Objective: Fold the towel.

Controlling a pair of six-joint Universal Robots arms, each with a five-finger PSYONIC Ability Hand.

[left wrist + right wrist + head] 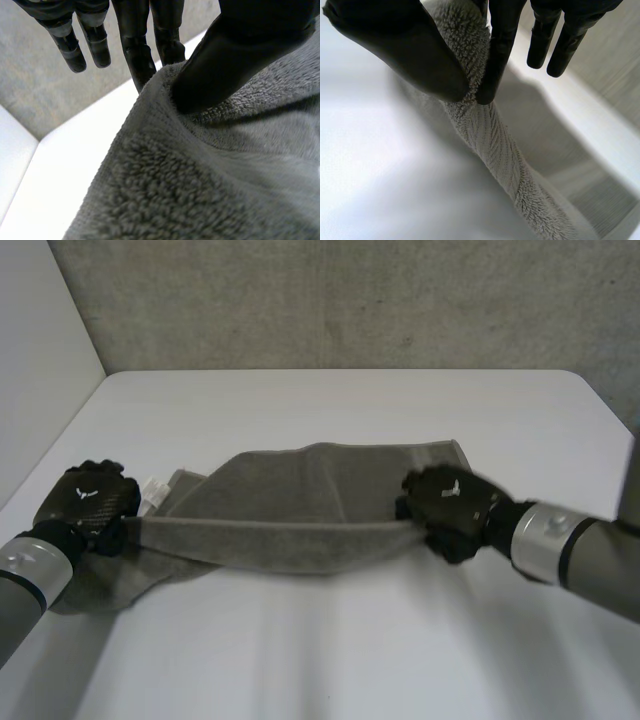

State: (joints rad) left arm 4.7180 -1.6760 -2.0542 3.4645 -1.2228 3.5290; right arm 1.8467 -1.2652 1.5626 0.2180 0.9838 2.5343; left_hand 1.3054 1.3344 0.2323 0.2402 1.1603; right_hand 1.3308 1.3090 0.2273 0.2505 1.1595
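With my left robot hand [90,502] and right robot hand [448,502] each pinching one end of the towel [320,490] mid-tabletop [350,640], edge lifted, I'm mid-fold; next, I reckon, both must carry it across evenly.

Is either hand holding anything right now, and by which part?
Both hold the towel: the left hand pinches the taut edge at its left end, the right hand at its right end, thumb against fingers.
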